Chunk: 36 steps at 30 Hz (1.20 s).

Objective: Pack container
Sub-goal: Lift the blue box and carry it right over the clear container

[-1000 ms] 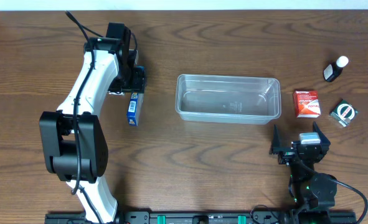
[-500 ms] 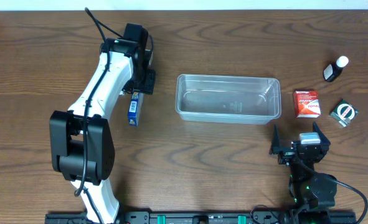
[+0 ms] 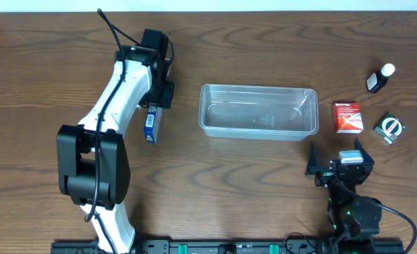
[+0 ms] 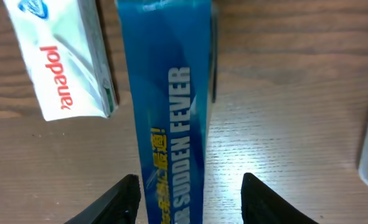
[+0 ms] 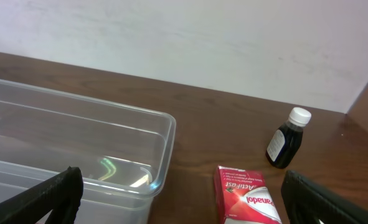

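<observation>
Pick-up step — the half-open left gripper [image 4: 188, 182] straddles the blue box [image 4: 171, 112], unclamped; next, clamp and carry it to the container [image 3: 257, 113] at three o'clock — right gripper [image 3: 339, 164] gapes empty.

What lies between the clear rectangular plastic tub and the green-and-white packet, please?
A small red-and-white cardboard box, lying apart from both, as the overhead view shows.

Overhead pic's bright & even, only soft shadows, small glints on the container [image 3: 257, 111], esp its right end. Left wrist cam is way too close: blue box [image 4: 168, 112] looks soft, w/ white glare on the table [image 4: 283, 74] btw it & the container.
</observation>
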Tool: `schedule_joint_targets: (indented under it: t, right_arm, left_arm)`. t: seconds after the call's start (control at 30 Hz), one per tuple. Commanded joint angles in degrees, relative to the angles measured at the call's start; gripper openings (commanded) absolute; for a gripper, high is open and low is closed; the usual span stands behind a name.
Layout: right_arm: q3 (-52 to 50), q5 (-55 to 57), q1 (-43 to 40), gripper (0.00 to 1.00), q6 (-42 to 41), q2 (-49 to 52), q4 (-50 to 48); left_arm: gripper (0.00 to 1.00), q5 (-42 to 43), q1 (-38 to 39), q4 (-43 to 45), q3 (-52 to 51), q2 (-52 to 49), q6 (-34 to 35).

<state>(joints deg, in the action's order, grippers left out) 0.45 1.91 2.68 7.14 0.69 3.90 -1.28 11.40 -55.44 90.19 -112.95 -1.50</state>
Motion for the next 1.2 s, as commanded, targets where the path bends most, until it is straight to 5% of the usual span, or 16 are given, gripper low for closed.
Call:
schedule_joint_targets:
  t: [0.0, 0.47, 0.6, 0.9, 1.17]
  right_arm:
    - [-0.1, 0.0, -0.5, 0.99, 0.2, -0.3, 0.2]
    - [-0.1, 0.0, -0.5, 0.99, 0.2, -0.3, 0.2]
    - [-0.1, 0.0, -0.5, 0.99, 0.2, -0.3, 0.2]
    - [-0.1, 0.0, -0.5, 0.99, 0.2, -0.3, 0.2]
    - [-0.1, 0.0, -0.5, 0.99, 0.2, -0.3, 0.2]
  left_arm:
    - [0.53, -1.7, -0.1, 0.4, -1.9, -0.5, 0.0]
    - [0.22, -6.3, -0.1, 0.3, -1.7, -0.4, 0.0]
    - [0.06, -6.3, -0.1, 0.3, -1.7, -0.3, 0.0]
    - [0.06, -6.3, 0.5, 0.2, 0.3, 6.0, -0.7]
    - [0.07, -6.2, 7.5, 4.0, 1.9, 18.8, -12.3]
